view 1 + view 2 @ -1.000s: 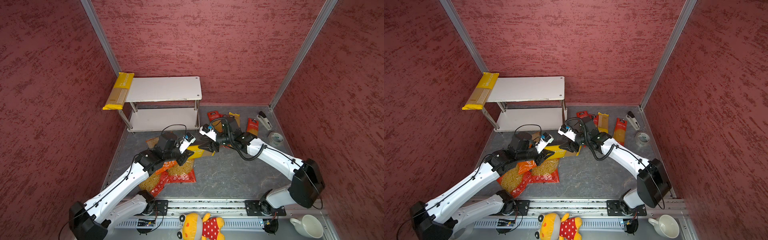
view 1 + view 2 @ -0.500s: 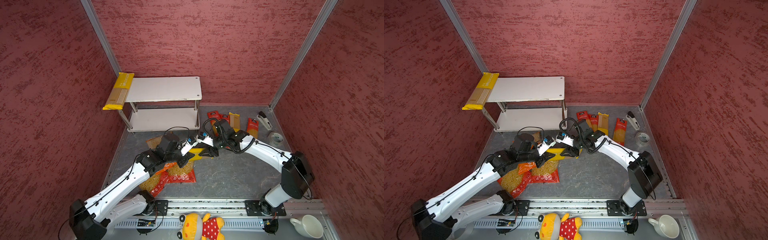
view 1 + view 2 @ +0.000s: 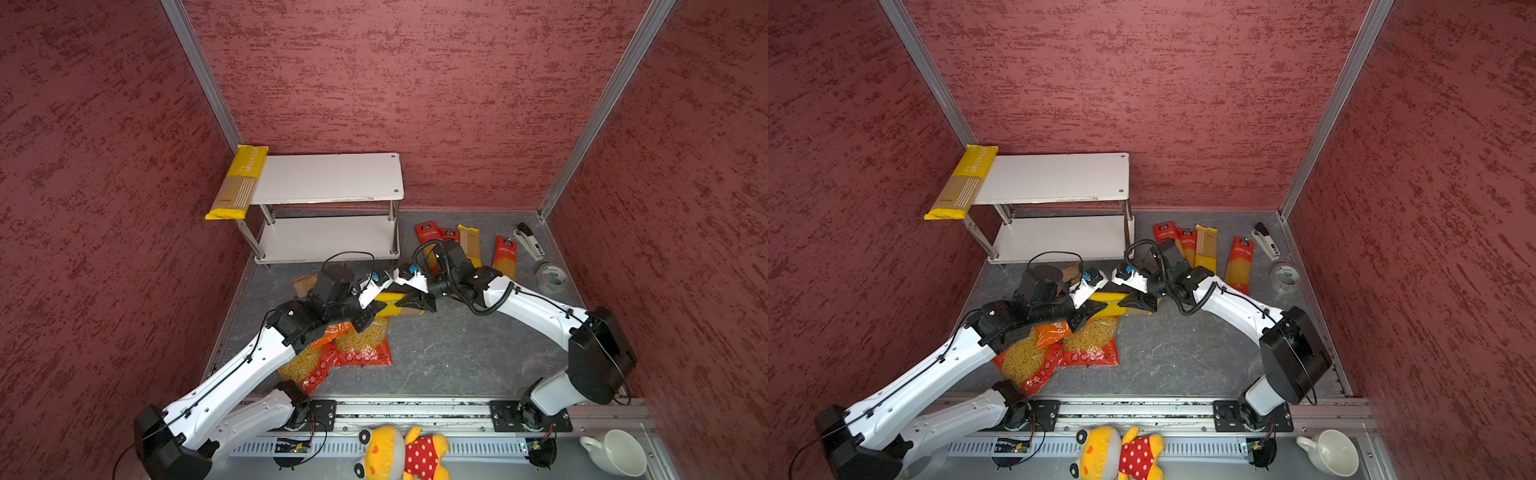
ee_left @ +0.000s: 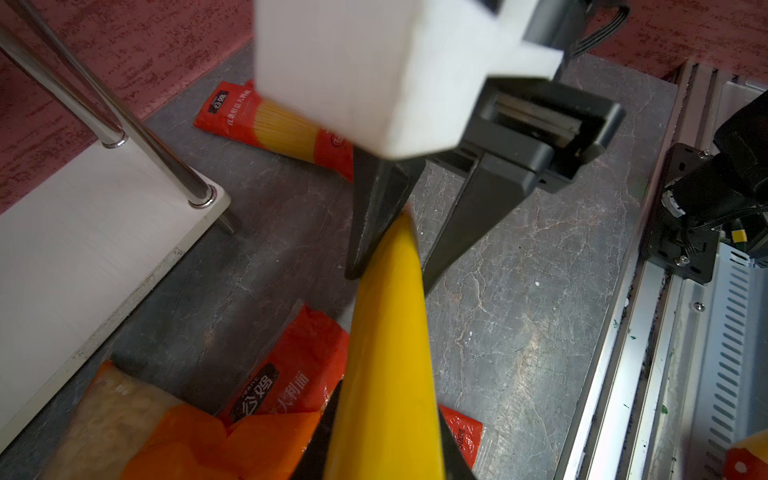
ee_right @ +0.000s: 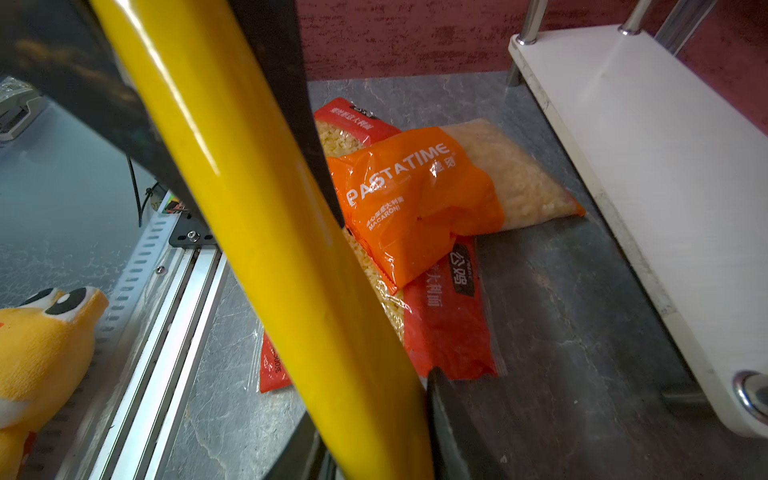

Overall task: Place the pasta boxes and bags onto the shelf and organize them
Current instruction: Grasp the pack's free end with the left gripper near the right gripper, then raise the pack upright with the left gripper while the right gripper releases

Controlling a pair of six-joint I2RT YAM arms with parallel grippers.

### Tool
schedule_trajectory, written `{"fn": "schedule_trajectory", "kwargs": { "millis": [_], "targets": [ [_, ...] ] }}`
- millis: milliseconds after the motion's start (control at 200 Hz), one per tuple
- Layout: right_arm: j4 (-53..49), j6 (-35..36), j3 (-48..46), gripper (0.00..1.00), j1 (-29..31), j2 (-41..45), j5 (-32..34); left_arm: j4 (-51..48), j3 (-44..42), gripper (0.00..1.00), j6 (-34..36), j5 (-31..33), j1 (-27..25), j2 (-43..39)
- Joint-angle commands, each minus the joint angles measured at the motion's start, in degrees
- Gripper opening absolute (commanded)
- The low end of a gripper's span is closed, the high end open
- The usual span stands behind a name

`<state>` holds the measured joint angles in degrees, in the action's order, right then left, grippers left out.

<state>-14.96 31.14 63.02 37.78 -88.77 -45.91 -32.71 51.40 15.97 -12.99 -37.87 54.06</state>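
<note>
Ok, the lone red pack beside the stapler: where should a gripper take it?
Mid-length, jaws across its narrow width, coming down from above. The red pack lies flat, apart from the stapler and the other packs, so both long edges look free; gripping the middle should keep it level.

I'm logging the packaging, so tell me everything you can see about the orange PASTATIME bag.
The orange bag is a glossy, crinkled plastic pillow pack printed PASTATIME and MACARONI in white, with a clear end showing pale short pasta. It lies print up, draped over the red bags, its clear end on the grey table beside the shelf. In both top views the left arm covers much of it.
</note>
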Motion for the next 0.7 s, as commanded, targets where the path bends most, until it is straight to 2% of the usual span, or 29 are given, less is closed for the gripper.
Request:
{"fn": "schedule_trajectory", "kwargs": {
  "millis": [0, 250, 366, 561, 696],
  "targets": [
    [10.6, -6.8, -1.3, 0.06, 0.2, 1.9, -2.8, 9.3, 4.3, 0.37, -0.7, -2.6, 0.3, -3.5],
    [19.5, -12.0, -4.8, 0.0, 0.1, 2.7, -0.9, 9.1, 5.0, 0.62, -4.6, -2.7, 5.1, -7.2],
    [26.4, -16.3, -7.1, 0.0, 0.1, 3.8, 0.8, 10.4, 4.2, 0.64, -7.0, -4.3, 6.5, -8.8],
    [37.3, -24.1, -9.8, 0.0, -1.7, 8.1, 5.7, 12.9, 1.8, 0.66, -11.1, -3.2, 7.6, -11.1],
    [45.4, -33.8, -10.6, 0.0, -3.6, 11.1, 10.8, 16.2, -0.7, 0.7, -16.4, -1.7, 9.2, -12.6]
  ]
}}
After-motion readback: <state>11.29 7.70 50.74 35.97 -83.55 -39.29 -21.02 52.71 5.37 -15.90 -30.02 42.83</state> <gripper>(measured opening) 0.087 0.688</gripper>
